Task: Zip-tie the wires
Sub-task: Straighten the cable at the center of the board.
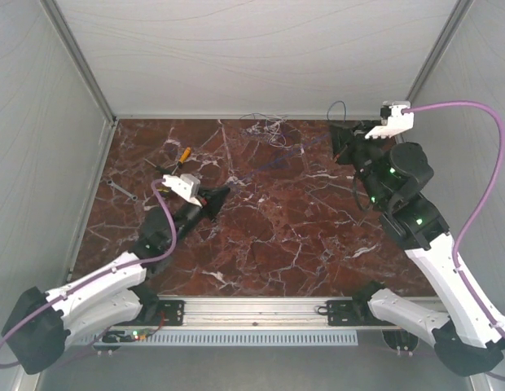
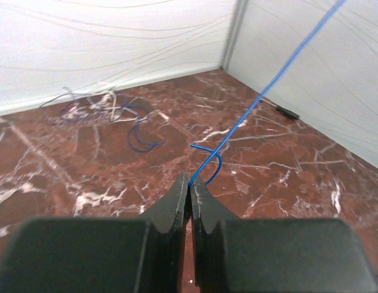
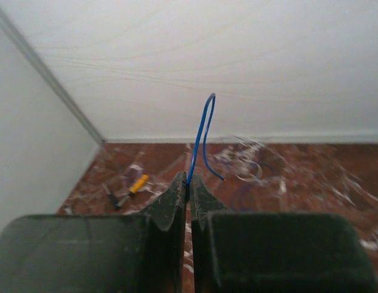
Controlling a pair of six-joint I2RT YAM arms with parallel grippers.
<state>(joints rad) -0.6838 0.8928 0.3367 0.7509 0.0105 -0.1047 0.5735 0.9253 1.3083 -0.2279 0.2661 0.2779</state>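
A loose bundle of thin whitish wires [image 1: 265,126] lies at the back middle of the table; it also shows in the left wrist view [image 2: 94,102] and, blurred, in the right wrist view [image 3: 250,160]. My left gripper [image 2: 189,182] is shut on one end of a thin blue wire [image 2: 238,125]. My right gripper [image 3: 188,178] is shut on the other end of that blue wire [image 3: 201,131], raised near the back right. The blue wire runs taut between the two grippers [image 1: 277,163]. A short black strip [image 2: 288,112] lies by the right wall; I cannot tell whether it is the zip tie.
An orange-handled screwdriver [image 1: 184,155] and a small metal wrench [image 1: 122,191] lie at the back left; the screwdriver also shows in the right wrist view [image 3: 138,183]. White walls close in the table on three sides. Purple cables loop off both arms.
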